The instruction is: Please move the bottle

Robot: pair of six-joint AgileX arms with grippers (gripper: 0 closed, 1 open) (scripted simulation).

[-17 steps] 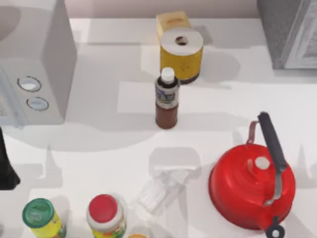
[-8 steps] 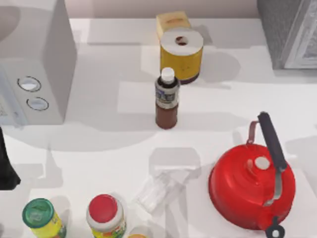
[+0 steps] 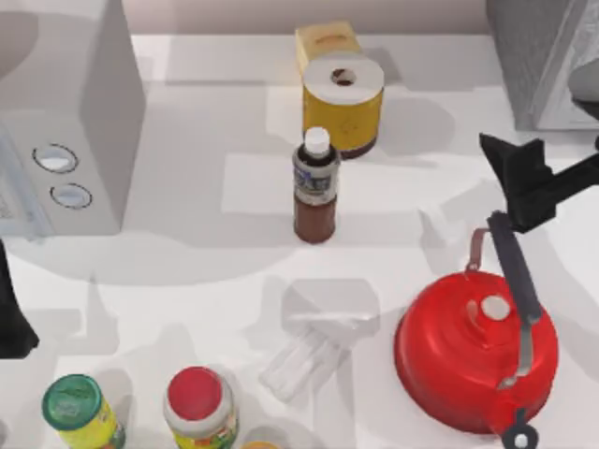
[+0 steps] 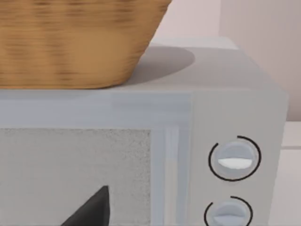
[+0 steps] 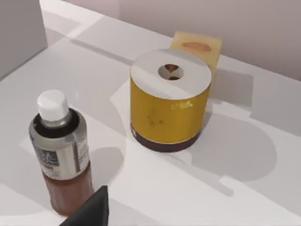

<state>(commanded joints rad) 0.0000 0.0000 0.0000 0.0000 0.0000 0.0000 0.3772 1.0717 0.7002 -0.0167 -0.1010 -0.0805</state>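
Top view puts the bottle (image 3: 315, 187) upright near the middle of the table, just in front of the yellow canister (image 3: 343, 103) — white cap on, nothing touching it. So the move is not yet begun, in my judgement: no grasp, no lift, and the whole carry is left to do.

Reckoned from that bottle, the right gripper (image 3: 520, 180) sits well off toward the table's right side, above the black handle of the red kettle (image 3: 475, 351), apart from the bottle with bare table between. Whether its fingers are spread or pressed together I cannot tell.

Its wrist camera looks across at the bottle (image 5: 62, 153) with the canister (image 5: 170, 99) just behind it — the line toward the bottle looks open from there.

The left arm (image 3: 13, 318) is parked far to the bottle's left, below the microwave (image 3: 65, 140); its wrist view faces that microwave (image 4: 197, 155), which has a wicker basket (image 4: 75, 40) on top.
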